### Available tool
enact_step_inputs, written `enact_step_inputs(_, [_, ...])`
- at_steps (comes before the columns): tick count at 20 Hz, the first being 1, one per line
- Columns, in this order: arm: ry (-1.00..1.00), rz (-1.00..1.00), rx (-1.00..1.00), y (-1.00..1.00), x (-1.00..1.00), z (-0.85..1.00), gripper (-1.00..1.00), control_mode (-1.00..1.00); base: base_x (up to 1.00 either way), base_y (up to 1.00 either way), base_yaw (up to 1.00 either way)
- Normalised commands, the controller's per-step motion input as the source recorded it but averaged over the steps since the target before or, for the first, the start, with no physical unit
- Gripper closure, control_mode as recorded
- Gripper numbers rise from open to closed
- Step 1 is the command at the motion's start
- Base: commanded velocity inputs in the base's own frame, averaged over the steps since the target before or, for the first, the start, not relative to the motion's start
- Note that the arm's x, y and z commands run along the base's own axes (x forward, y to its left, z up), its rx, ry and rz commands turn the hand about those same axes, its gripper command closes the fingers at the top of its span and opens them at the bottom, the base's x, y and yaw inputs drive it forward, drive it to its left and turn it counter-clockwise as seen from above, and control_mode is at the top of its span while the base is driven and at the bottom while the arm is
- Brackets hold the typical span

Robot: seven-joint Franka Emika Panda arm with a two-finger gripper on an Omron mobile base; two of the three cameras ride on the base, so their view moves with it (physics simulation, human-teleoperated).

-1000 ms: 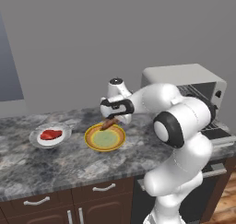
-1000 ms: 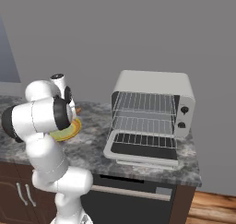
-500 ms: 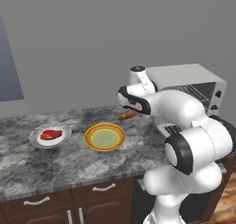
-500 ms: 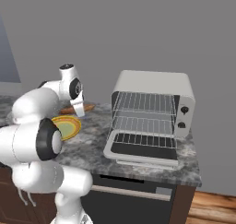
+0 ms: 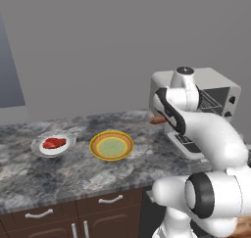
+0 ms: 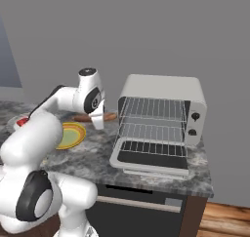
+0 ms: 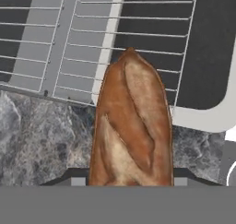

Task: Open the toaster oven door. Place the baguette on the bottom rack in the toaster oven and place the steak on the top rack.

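One baguette [image 7: 131,126], golden-brown with a slashed crust, sits clamped in the gripper [image 6: 97,119], which holds it in the air just left of the toaster oven [image 6: 163,116]. Seen from the right base camera the loaf [image 6: 93,117] lies level, its long axis running left to right, one tapered end aimed at the oven's open mouth. Through the hand camera its tip hangs over the near edge of the lowered door [image 6: 151,158] (dark glass in a pale grey frame), with speckled stone counter [image 6: 97,155] below. Two wire racks of thin silver bars span the cavity: the top rack [image 6: 154,107] and the bottom rack [image 6: 154,132], with open space between them. Two black knobs [image 6: 194,124] mark the boxy, round-cornered housing. Farther left, a green plate with a yellow rim [image 5: 112,145] lies bare, and the red steak [image 5: 54,143] rests on a white plate [image 5: 54,144] well apart from the oven.
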Motion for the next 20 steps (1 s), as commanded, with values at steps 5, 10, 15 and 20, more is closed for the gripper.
enact_step_inputs(5, [-0.21,-0.05,0.10,-0.75,-0.36,0.20,1.00,-1.00,0.00,0.00,0.00])
enact_step_inputs(10, [-0.03,0.00,0.04,-0.65,-0.01,0.16,1.00,-1.00,0.00,0.00,0.00])
enact_step_inputs(15, [0.00,0.00,0.02,-0.71,0.00,0.00,1.00,-1.00,0.00,0.00,0.00])
enact_step_inputs(20, [0.01,-0.02,0.00,-0.69,0.02,0.00,1.00,-1.00,0.00,0.00,0.00])
